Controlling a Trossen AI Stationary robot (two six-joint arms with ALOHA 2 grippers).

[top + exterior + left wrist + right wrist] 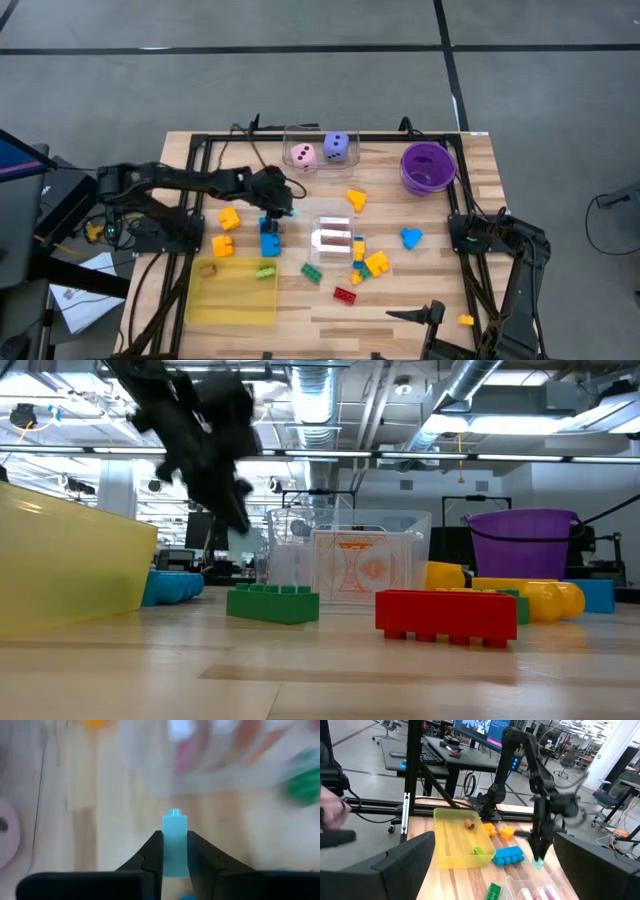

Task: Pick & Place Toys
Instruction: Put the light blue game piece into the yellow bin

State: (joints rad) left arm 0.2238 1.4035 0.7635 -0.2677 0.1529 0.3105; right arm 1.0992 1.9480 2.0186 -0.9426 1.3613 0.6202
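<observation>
Above table (420, 300), left tool (174, 851) apparently pinches light-blue brick (175, 840).

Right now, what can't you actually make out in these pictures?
- Table behind the light blue brick: left wrist view, smeared by blur.
- Left gripper: low view, blurred, its brick barely shows.
- Brown item in the yellow tray: high view, too small to identify.
- Right gripper: high view, partly cut off by the bottom edge.

A robotics lab in an open industrial office. Bare silver ducts (330, 385) and pipes run under the ceiling with strip lights. Desks carry a monitor (481, 729) and keyboard (432, 754), with office chairs (612, 802) beyond. The wooden tabletop (430, 285) sits in a black metal frame (330, 134) on a smooth grey floor.
</observation>
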